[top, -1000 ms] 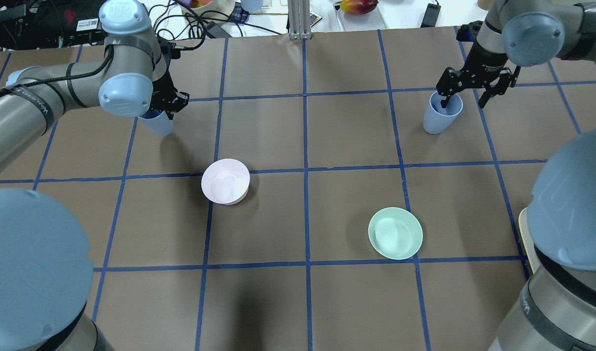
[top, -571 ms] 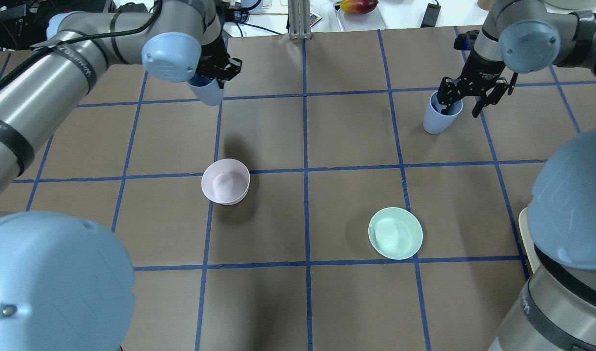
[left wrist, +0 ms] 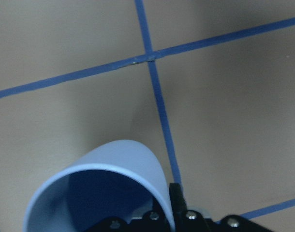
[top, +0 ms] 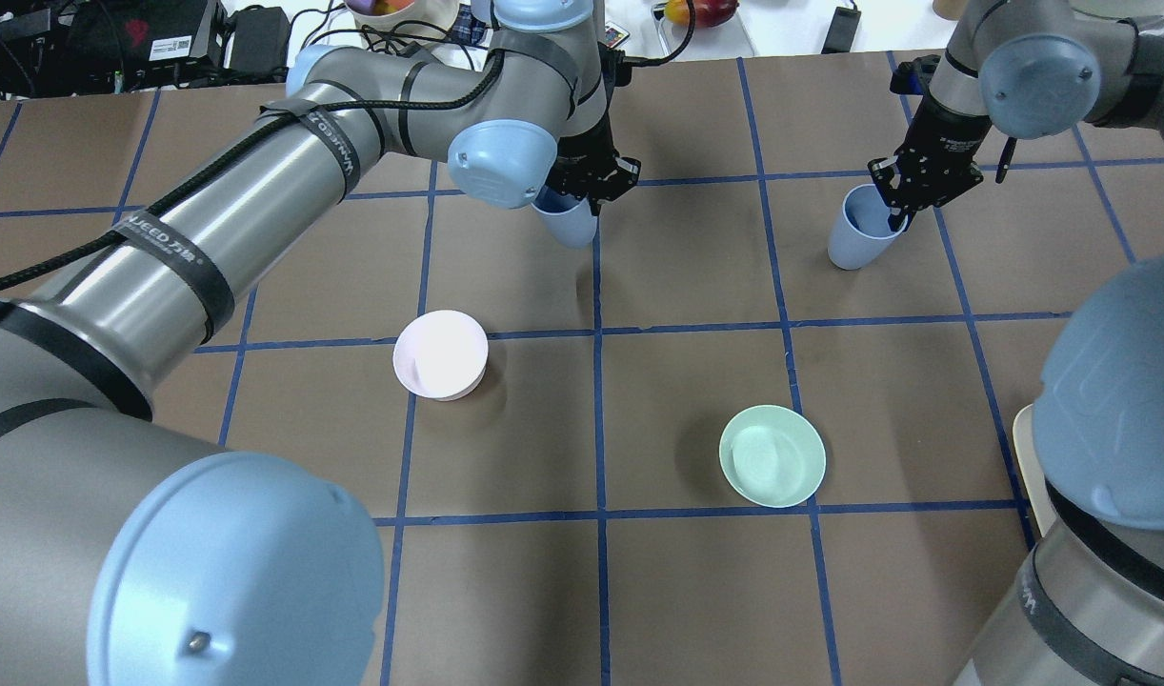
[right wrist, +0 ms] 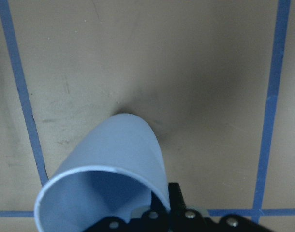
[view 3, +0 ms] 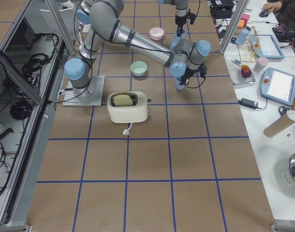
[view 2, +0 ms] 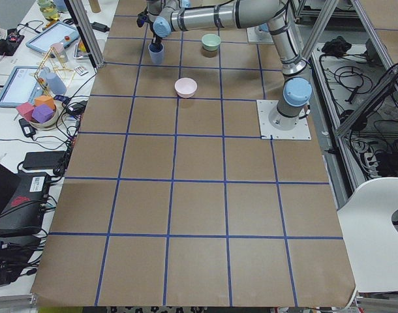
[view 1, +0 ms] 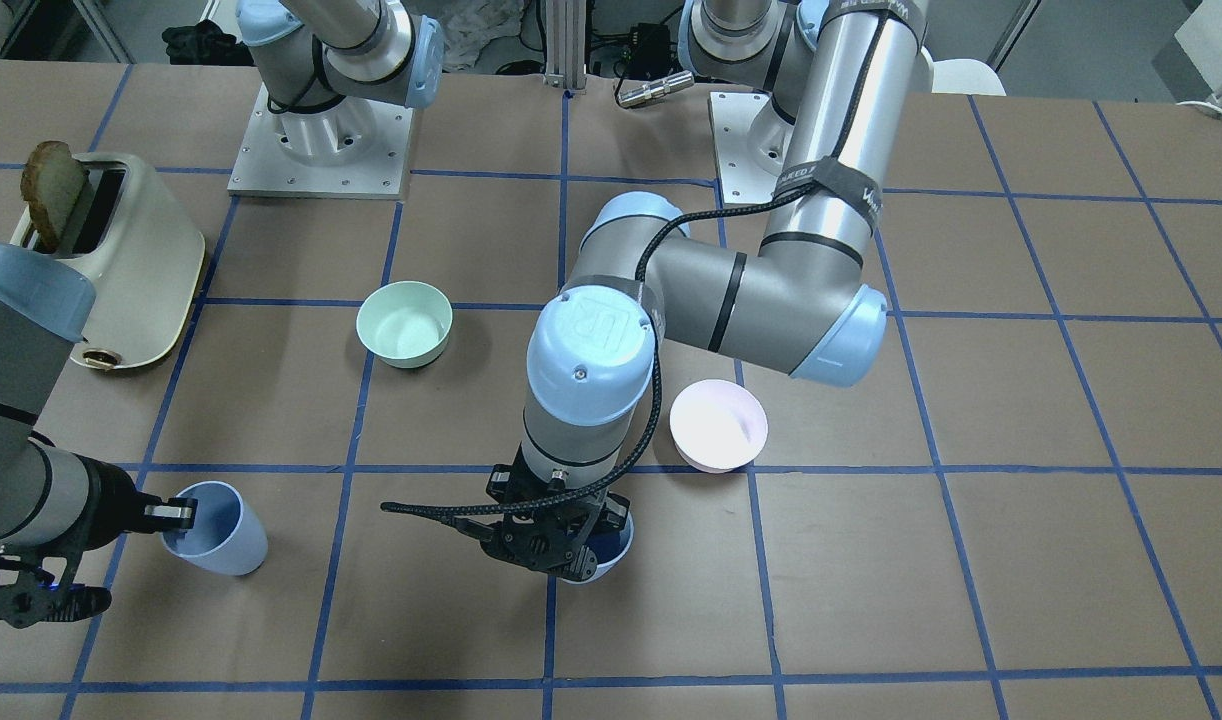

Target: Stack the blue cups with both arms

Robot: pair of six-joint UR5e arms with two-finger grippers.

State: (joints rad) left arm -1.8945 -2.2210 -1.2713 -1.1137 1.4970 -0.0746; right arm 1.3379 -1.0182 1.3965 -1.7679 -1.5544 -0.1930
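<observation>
Under left tool (top: pixel 589 193), cup (top: pixel 571 227) half hidden; right tool's (top: pixel 899 217) grip unclear.

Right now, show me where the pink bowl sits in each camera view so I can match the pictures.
Front-facing: pink bowl just right of centre.
Overhead: left of centre.
Left side: near the top, left of centre.
Right side: near the top, around centre.
Left wrist: not in view.
Right wrist: not in view.
Shared landmark: green bowl, seen in all four fixed views.
</observation>
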